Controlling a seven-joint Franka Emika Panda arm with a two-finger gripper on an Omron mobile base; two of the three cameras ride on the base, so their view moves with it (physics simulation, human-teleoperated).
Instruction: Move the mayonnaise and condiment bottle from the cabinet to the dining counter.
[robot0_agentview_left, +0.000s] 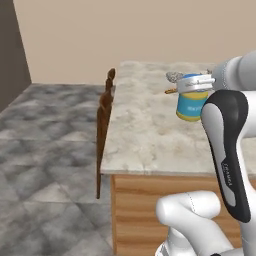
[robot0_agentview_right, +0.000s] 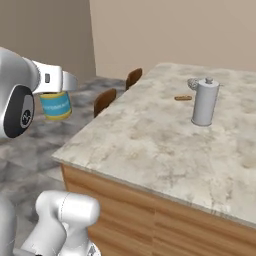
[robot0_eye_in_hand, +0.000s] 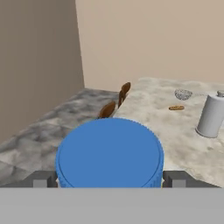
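Observation:
The mayonnaise (robot0_agentview_left: 191, 105) is a short jar with a blue lid and a blue and yellow label. It hangs in the air with my gripper (robot0_agentview_left: 193, 85) shut on it at the lid. In the right base view the mayonnaise (robot0_agentview_right: 56, 106) and gripper (robot0_agentview_right: 54, 89) sit just off the near left corner of the dining counter (robot0_agentview_right: 160, 145). In the hand view the blue lid (robot0_eye_in_hand: 109, 148) lies between the fingertips (robot0_eye_in_hand: 43, 178), with the dining counter (robot0_eye_in_hand: 175, 131) ahead to the right. The condiment bottle stands on the dining counter, and the cabinet is out of view.
The condiment bottle, a tall grey cylinder with a knob top (robot0_agentview_right: 204, 102), stands on the counter's far side, with a small brown stick (robot0_agentview_right: 182, 98) and a mesh strainer (robot0_eye_in_hand: 183, 94) near it. Two wooden chairs (robot0_agentview_right: 105, 101) (robot0_agentview_right: 133, 77) stand along the counter's left side. Grey stone floor lies to the left.

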